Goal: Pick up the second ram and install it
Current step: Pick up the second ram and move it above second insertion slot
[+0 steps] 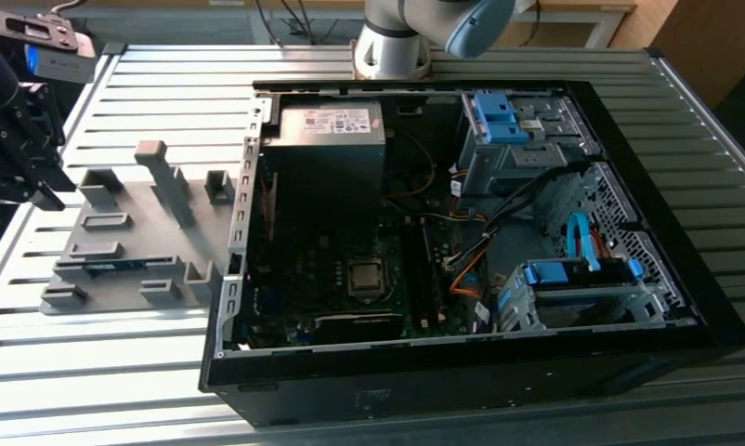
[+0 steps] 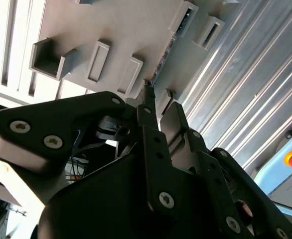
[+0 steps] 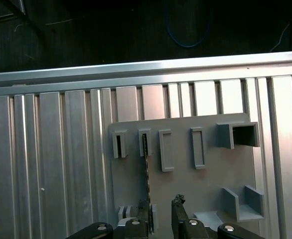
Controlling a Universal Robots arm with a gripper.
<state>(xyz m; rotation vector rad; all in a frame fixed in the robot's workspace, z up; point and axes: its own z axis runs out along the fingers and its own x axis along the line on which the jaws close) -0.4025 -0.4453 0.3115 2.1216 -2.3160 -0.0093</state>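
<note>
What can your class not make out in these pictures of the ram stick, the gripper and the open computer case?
The gripper: its body is cut off by the first wrist view's edge.
The ram stick: edge-on in the first wrist view, so its chips are hidden; one end is lost behind the fingers.
The computer case: memory slots too dark and small in the exterior view to tell if filled.

Blown-out glare on ribbed metal table, dim computer case interior, soft even shadows elsewhere
</note>
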